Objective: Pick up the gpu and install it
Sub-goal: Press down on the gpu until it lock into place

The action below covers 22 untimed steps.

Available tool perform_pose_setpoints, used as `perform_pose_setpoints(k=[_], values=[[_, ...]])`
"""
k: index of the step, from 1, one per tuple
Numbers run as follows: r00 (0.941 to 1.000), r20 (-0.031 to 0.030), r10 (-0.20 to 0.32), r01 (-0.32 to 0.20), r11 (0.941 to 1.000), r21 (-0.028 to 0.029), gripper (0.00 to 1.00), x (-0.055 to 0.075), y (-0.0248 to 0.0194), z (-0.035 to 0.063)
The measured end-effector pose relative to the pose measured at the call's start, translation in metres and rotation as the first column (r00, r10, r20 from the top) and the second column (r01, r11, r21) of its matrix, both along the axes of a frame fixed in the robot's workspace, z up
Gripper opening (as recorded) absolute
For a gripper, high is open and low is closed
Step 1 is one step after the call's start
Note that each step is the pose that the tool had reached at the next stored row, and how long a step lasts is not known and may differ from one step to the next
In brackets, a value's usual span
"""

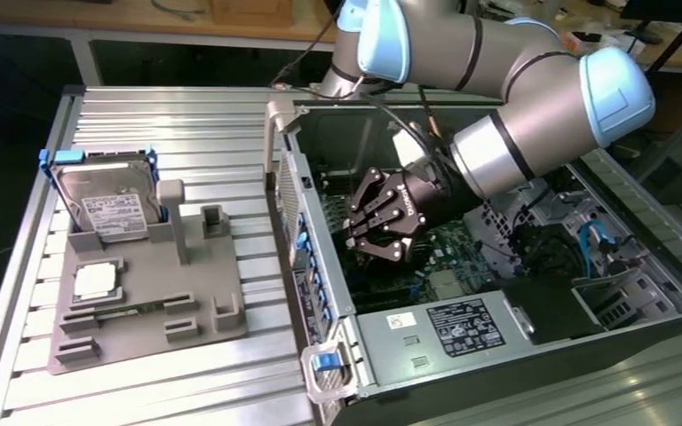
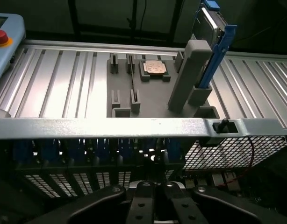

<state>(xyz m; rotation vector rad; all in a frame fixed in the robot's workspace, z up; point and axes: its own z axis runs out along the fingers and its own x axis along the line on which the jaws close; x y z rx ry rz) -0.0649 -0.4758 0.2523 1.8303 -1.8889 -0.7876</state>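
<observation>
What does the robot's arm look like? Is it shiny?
The arm is made of fat silver-grey tubes joined by round joints with pale blue caps and black rings. A thin black cable runs beside it. Its gripper is black, built from bolted metal links.

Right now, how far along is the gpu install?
Pickup likely done: the gripper is away from the grey fixture, low inside the open computer case, over the motherboard. It holds nothing; whether it has seated the gpu, I cannot tell.
</observation>
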Motion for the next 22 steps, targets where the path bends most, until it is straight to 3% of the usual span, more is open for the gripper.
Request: perform_pose_setpoints(k=[1,3,6,10,11,12,15,22], values=[[1.0,-0.0022,0.0,0.0,1.0,-0.0039,0.11,0.0,-0.0002,0.0014],[1.0,-0.0012,0.001,-0.001,1.0,-0.0039,0.11,0.0,-0.0007,0.0016],[0.9999,0.0115,0.001,-0.001,1.0,-0.0056,0.11,0.0,-0.0004,0.0031],[0.9998,0.0206,0.001,-0.001,0.9999,-0.0168,0.11,0.0,0.0002,0.0173],[0.9992,0.0405,0.001,0.0,0.9997,-0.0245,0.11,-0.004,0.0002,0.0176],[0.999,0.0454,0.001,0.0,0.9997,-0.0256,0.11,-0.007,-0.0003,0.0177],[0.9988,0.0482,0.001,0.0,0.9997,-0.0257,0.11,-0.009,-0.0028,0.0177],[0.9988,0.0483,0.001,0.0,0.9996,-0.0272,0.11,-0.009,-0.0074,0.0177]])
